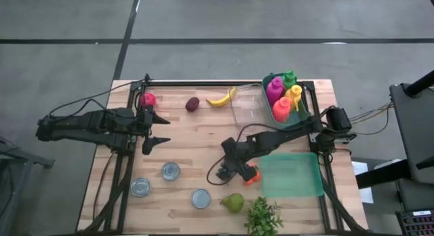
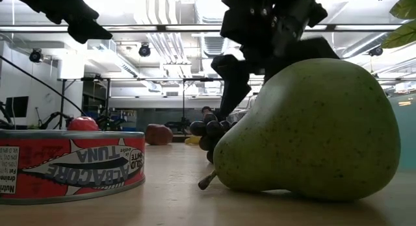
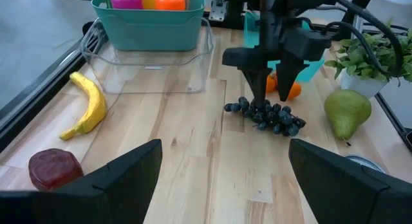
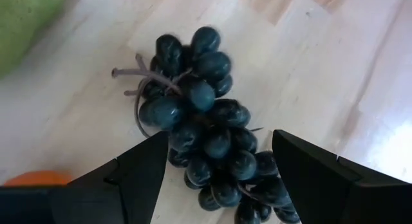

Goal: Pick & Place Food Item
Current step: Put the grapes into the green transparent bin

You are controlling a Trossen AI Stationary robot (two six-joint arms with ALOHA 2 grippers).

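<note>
A bunch of dark grapes (image 1: 222, 173) lies on the wooden table, left of an orange food piece (image 1: 252, 175). My right gripper (image 4: 219, 169) hangs just above the bunch (image 4: 206, 137), pointing steeply down and open. One finger stands on each side of the grapes (image 3: 267, 114). I cannot tell whether a finger touches them. My left gripper (image 1: 159, 131) waits open at the table's left side, with nothing between its fingers.
A green pear (image 1: 232, 202) and a potted plant (image 1: 263, 217) stand near the front edge, with three tuna cans (image 1: 171, 171) to their left. To the right lies a teal tray (image 1: 291, 175). A clear container (image 1: 247, 104), a bottle basket (image 1: 285, 97), a banana (image 1: 220, 98) and two red fruits (image 1: 192, 104) lie far.
</note>
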